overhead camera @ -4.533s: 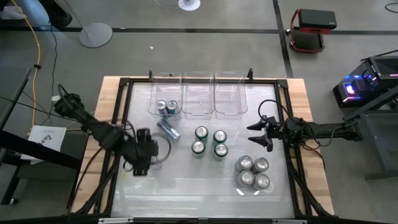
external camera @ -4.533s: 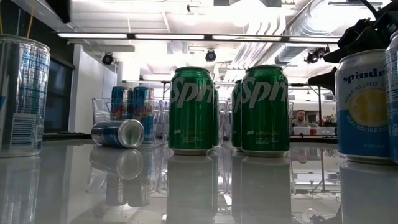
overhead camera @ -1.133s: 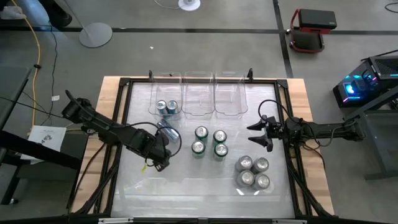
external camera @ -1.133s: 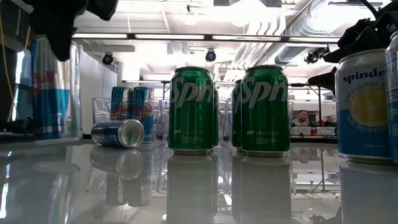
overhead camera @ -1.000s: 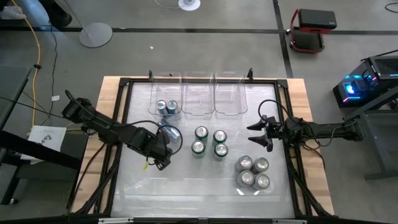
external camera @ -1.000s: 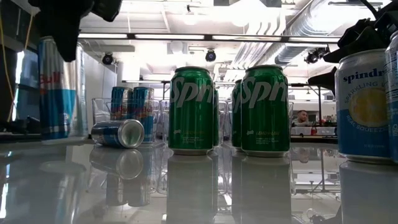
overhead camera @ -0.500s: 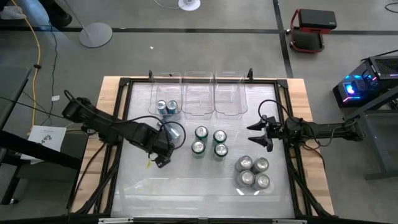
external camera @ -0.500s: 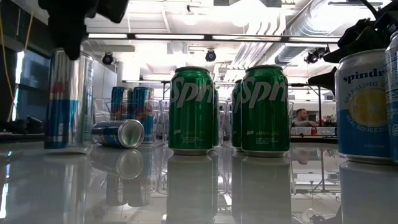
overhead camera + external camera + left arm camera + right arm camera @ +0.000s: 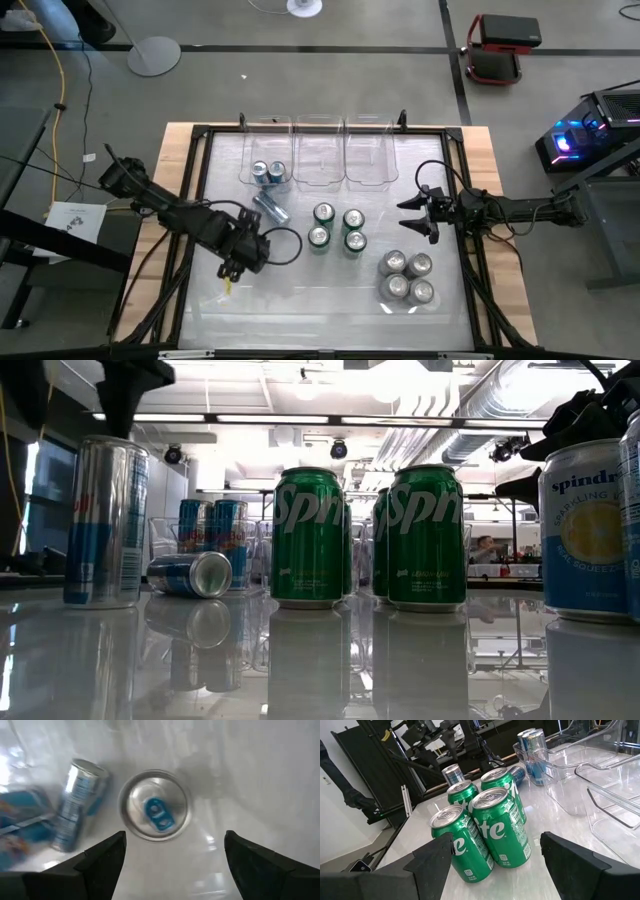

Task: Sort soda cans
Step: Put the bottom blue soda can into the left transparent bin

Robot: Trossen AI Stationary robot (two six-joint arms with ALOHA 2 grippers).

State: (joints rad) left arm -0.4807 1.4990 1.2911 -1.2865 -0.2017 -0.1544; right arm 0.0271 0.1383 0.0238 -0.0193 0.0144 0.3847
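High view: two blue cans (image 9: 267, 172) sit in the left bin (image 9: 266, 150); a third (image 9: 271, 208) lies on its side near it. The left gripper (image 9: 172, 857) hangs spread wide, holding nothing, above an upright blue can (image 9: 155, 812). Green cans (image 9: 337, 228) and silver cans (image 9: 406, 277) are unsorted. The right gripper (image 9: 408, 216) waits, fingers apart.

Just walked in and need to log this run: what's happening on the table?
The left gripper hangs open above an upright blue can standing free on the table; another blue can lies tipped beside it. Two blue cans sit in the leftmost bin. The green cans and silver cans stand unsorted. The right gripper waits open at the right.
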